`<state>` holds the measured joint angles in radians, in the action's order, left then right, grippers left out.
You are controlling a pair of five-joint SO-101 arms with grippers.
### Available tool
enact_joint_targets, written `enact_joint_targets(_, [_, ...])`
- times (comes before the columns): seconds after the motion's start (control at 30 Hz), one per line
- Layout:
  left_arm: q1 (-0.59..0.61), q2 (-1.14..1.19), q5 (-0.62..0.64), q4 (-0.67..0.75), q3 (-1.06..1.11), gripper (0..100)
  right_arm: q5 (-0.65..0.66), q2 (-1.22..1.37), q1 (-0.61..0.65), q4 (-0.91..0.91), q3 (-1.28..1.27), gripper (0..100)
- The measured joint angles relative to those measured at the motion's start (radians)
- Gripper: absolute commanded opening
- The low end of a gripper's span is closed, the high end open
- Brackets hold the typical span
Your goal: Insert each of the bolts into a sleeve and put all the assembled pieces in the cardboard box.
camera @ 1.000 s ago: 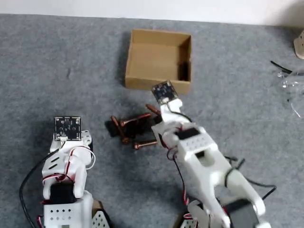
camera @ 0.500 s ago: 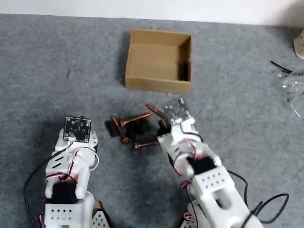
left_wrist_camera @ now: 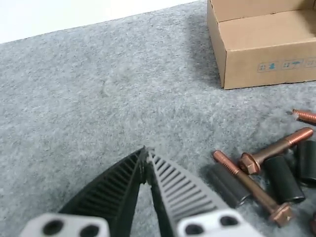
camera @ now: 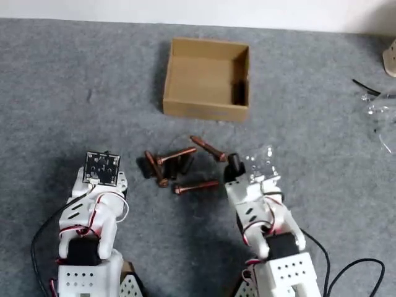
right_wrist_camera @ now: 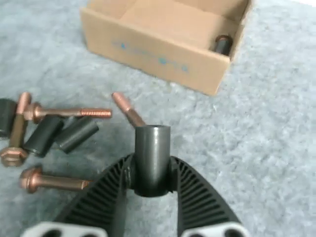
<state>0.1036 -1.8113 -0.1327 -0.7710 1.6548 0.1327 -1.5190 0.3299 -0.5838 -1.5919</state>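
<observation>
Right gripper (right_wrist_camera: 150, 172): fingers clamped on one black sleeve (right_wrist_camera: 152, 153), held upright, open bore up. Over the last second your right arm has lifted from the pile in front of the cardboard box (camera: 204, 110) and shifted to the right, carrying the sleeve with it. The sleeve now sits just beside one end of the nearest bolt (camera: 208, 148). Left gripper (left_wrist_camera: 146, 160): fingers pressed together, nothing between them, low over the bench (camera: 322, 154), short of the pile. It edged to the right early in that second, then held. Three other bolts (camera: 176, 155) and the loose sleeves (right_wrist_camera: 59, 134) lie in a close heap between the arms. One dark piece (right_wrist_camera: 222, 43) already stands in a corner of the box. Reading: you have a sleeve in hand but no bolt in it. Your left likely needs to open and take a bolt for the mating. Most of the task remains.
</observation>
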Motion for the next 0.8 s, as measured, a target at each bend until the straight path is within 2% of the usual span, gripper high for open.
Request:
enact_joint_targets(0.23, [-0.132, 0.0, -0.212, -0.011, 0.0, 1, 0.0, -0.281, -0.006, -0.175, -0.069, 0.4])
enact_joint_targets(0.47, [-0.143, 0.0, -0.394, -0.025, -0.021, 1, 0.002, -0.287, -0.048, -0.14, -0.078, 0.4])
enact_joint_targets(0.6, [-0.143, 0.0, -0.42, -0.025, -0.021, 1, 0.002, -0.287, -0.083, -0.092, -0.078, 0.4])
enact_joint_targets(0.8, [-0.224, 0.0, -0.431, -0.025, -0.083, 2, 0.002, -0.287, -0.08, -0.087, -0.078, 0.4])
